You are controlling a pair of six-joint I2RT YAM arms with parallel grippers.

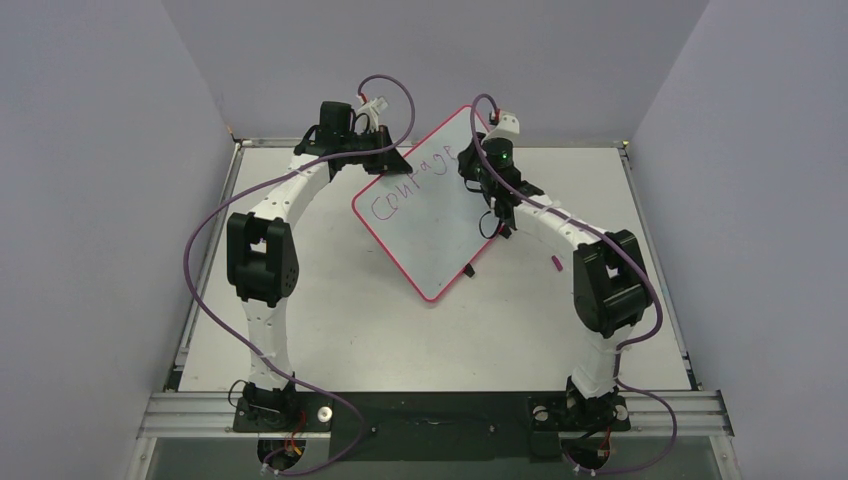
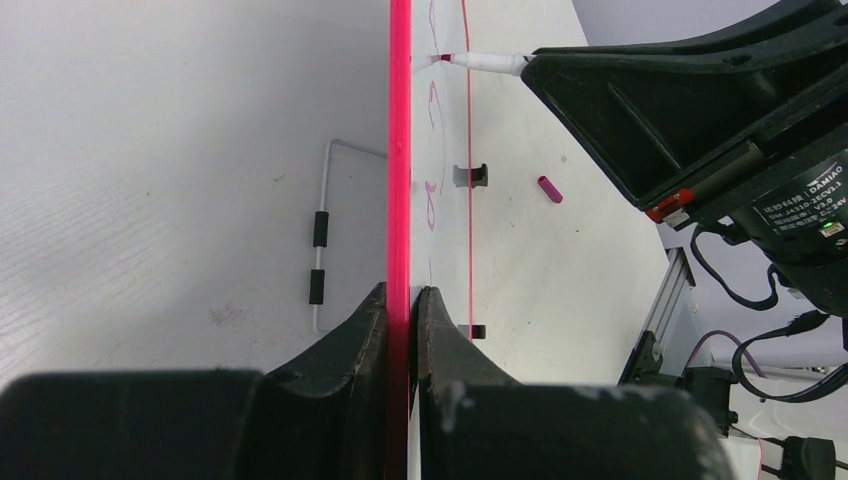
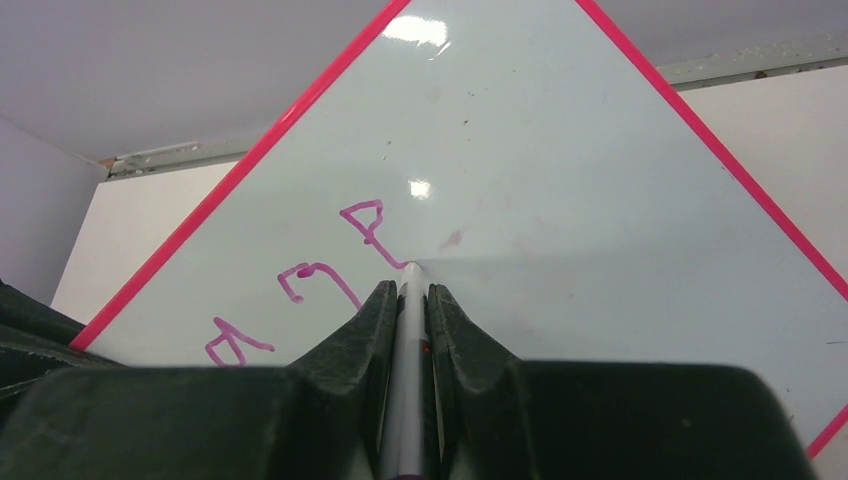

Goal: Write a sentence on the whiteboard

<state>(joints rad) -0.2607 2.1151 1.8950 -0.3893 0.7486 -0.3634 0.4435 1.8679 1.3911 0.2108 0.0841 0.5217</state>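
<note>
The whiteboard [image 1: 430,225], white with a pink-red rim, stands tilted above the table. My left gripper [image 1: 385,160] is shut on its upper left edge; in the left wrist view the rim [image 2: 400,150] runs straight up from between the jaws of that gripper [image 2: 400,295]. My right gripper [image 1: 470,162] is shut on a white marker [image 3: 408,300], and the marker's tip [image 2: 445,58] touches the board. The sentence [image 1: 410,185] reads about "Courage" in purple-pink; its last letters [image 3: 330,270] lie just left of the tip. The right gripper [image 3: 408,290] hides most of the marker's barrel.
A small pink marker cap [image 1: 556,263] lies on the table right of the board, seen also as the cap [image 2: 549,189] from the left wrist. A bent wire stand [image 2: 320,240] with black sleeves lies behind the board. Grey walls close in three sides.
</note>
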